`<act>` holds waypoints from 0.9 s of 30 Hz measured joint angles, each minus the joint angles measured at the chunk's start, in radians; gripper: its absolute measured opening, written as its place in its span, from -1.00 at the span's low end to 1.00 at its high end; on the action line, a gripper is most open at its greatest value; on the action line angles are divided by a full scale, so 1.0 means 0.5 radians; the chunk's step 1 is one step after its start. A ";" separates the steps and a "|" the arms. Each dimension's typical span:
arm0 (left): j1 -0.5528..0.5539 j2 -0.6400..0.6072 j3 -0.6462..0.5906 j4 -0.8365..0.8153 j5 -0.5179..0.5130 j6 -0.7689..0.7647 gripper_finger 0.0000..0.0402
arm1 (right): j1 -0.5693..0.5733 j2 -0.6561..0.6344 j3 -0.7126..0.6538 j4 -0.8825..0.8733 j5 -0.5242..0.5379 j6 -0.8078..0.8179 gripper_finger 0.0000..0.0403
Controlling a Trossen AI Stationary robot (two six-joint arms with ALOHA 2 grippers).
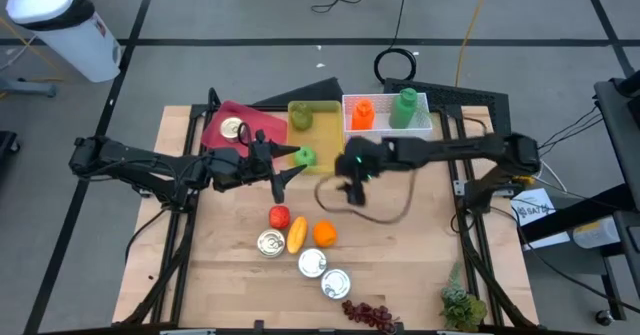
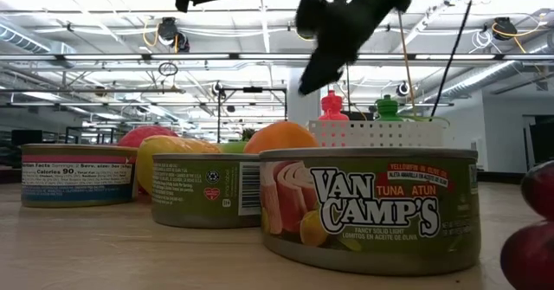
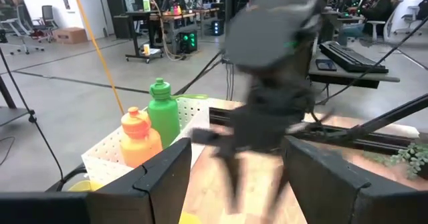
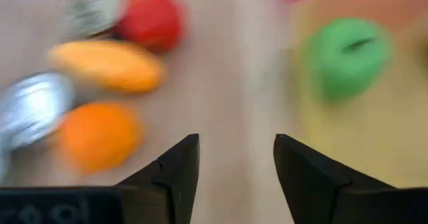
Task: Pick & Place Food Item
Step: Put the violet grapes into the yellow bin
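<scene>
Green apple [image 1: 305,157] sat on the yellow plate [image 1: 322,125], so I judged it placed, my right gripper [image 1: 354,190] hanging empty with jaws parted above bare table beside it, my left gripper [image 1: 283,171] waiting nearby, parted and empty too.

Green apple [image 1: 305,157] rests on yellow plate [image 1: 318,135], stem up.

Past my two dark fingers [image 3: 167,177], a blurred dark arm [image 3: 271,83] hangs beside green [image 3: 162,114] and orange plastic bottles [image 3: 138,138].
</scene>
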 joint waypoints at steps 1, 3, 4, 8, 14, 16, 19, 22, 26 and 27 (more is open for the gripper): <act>0.000 0.000 0.000 0.000 0.000 -0.005 0.21 | 0.061 -0.056 -0.022 -0.060 -0.026 0.027 -0.11; 0.000 0.000 0.000 0.000 0.000 -0.008 0.21 | 0.201 -0.186 -0.125 -0.114 -0.037 0.093 -0.12; 0.001 0.000 0.000 -0.002 0.000 -0.015 0.21 | 0.281 -0.253 -0.196 -0.106 -0.034 0.131 -0.13; 0.000 0.001 0.000 -0.005 0.002 -0.046 0.21 | 0.606 -0.497 -0.554 0.244 -0.033 0.341 -0.16; 0.000 0.001 0.000 -0.007 0.004 -0.062 0.21 | 1.051 -0.733 -1.178 1.266 -0.032 0.580 -0.14; 0.000 0.011 0.000 -0.005 0.007 -0.095 0.21 | 1.151 -0.749 -1.363 1.682 -0.030 0.587 -0.14; -0.009 0.065 0.000 -0.008 0.084 -0.151 0.21 | 1.256 -0.727 -1.570 2.146 -0.018 0.543 -0.15; -0.051 0.177 0.000 0.003 0.190 -0.135 0.21 | 1.340 -0.708 -1.600 2.202 0.079 0.594 -0.16; -0.097 0.315 -0.001 0.056 0.200 -0.173 0.21 | 1.544 -0.684 -1.459 1.845 0.381 0.596 -0.17; -0.097 0.336 0.000 0.062 0.191 -0.173 0.21 | 1.600 -0.668 -1.414 1.736 0.462 0.606 -0.17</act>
